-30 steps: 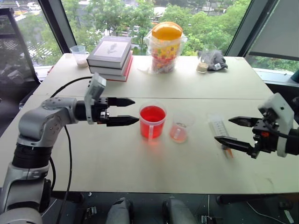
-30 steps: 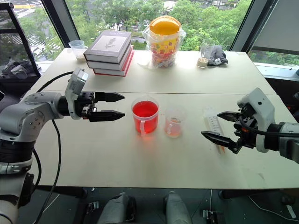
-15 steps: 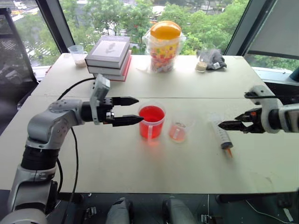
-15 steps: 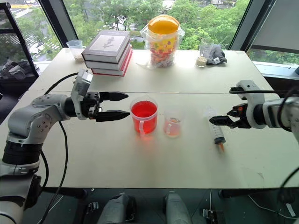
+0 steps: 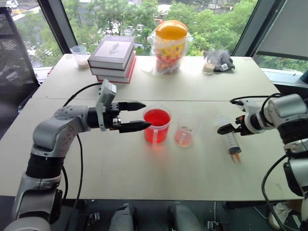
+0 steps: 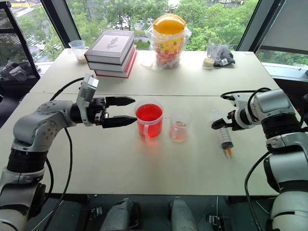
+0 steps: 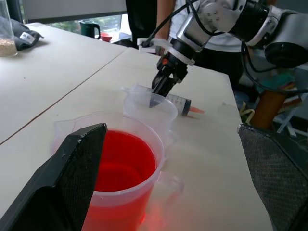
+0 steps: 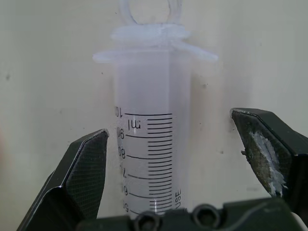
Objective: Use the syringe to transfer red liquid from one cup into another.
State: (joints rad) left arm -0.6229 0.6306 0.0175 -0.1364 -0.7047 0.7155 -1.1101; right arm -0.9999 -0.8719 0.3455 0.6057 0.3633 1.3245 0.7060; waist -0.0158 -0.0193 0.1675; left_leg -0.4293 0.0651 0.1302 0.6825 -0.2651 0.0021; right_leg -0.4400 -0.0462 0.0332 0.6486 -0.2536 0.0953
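**Syringe between open right claw, not yet gripped**

Syringe lies flat on the table toward its right edge, orange-red tip pointing at the near edge and plunger end away from you. Your right gripper is down over the barrel with its two fingers spread wide. In the right wrist view the barrel sits in the gap, closer to one finger than the other; both pads stand apart from the plastic. The tip is cut off below that view's frame, so you cannot judge how far along the barrel the claw sits from there.

Further left, about mid-table, the smaller pale-pink cup stands just beside the larger handled cup, which holds the red liquid nearly to the rim. Your left gripper hangs level at the red cup's left side, jaws open and holding nothing, its lower fingertip at the cup's rim; whether it touches is hard to tell.

Along the far edge you have a stack of books, a bagged jar with an orange lid, and a small cup of grains beside a dark cloth.
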